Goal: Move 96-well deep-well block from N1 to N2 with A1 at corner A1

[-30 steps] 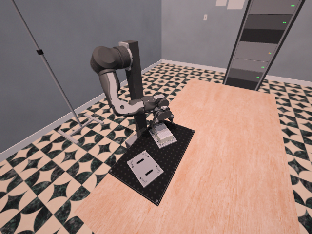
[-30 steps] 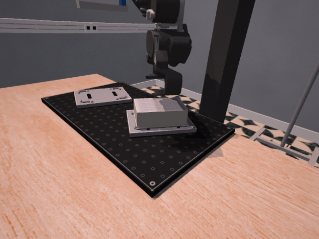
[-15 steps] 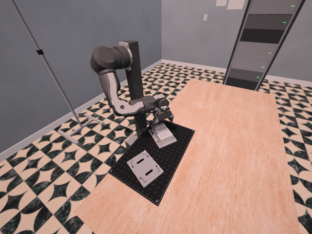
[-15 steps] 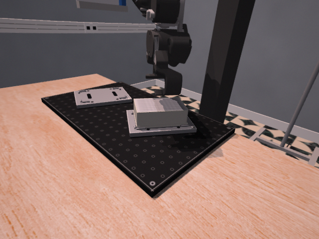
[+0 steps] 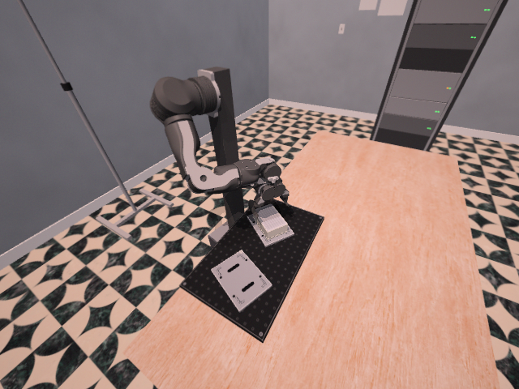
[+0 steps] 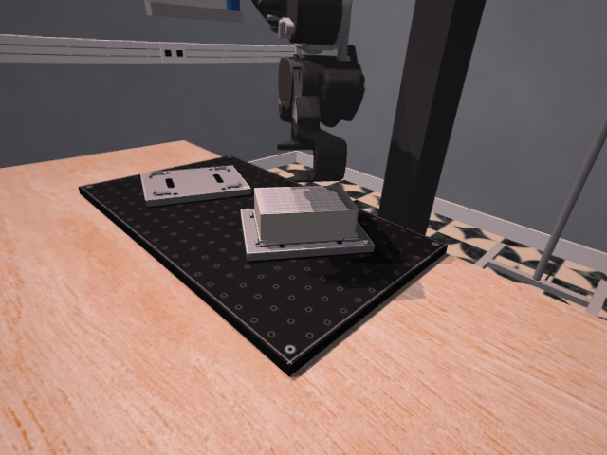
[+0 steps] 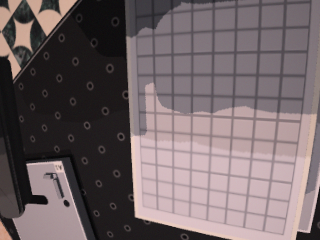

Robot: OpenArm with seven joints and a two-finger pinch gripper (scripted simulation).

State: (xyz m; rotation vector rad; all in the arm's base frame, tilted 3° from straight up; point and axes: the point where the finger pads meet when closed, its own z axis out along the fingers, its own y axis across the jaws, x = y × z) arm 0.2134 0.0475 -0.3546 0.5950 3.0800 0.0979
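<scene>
The white 96-well deep-well block (image 5: 274, 224) (image 6: 303, 215) (image 7: 220, 125) sits in nest N2 (image 5: 268, 242) (image 6: 294, 252) on the black breadboard (image 5: 293, 255) (image 6: 274, 299). My gripper (image 5: 270, 202) (image 6: 319, 169) is open and empty. It hangs just above the block's end nearest the arm's column, fingers pointing down and clear of the block. One dark finger (image 7: 7, 150) shows at the left edge of the wrist view. Nest N1 (image 5: 228, 288) (image 6: 193, 188) (image 7: 47, 210) lies bare, its locators and two slots showing. Its A1 mark shows in the wrist view.
The arm's dark column (image 5: 224, 138) (image 6: 426, 107) rises just behind the breadboard. The wooden table (image 5: 377, 234) (image 6: 122, 342) stretches beyond the board. A grey stand (image 5: 83, 113) and a server rack (image 5: 435, 70) stand on the floor, off the table.
</scene>
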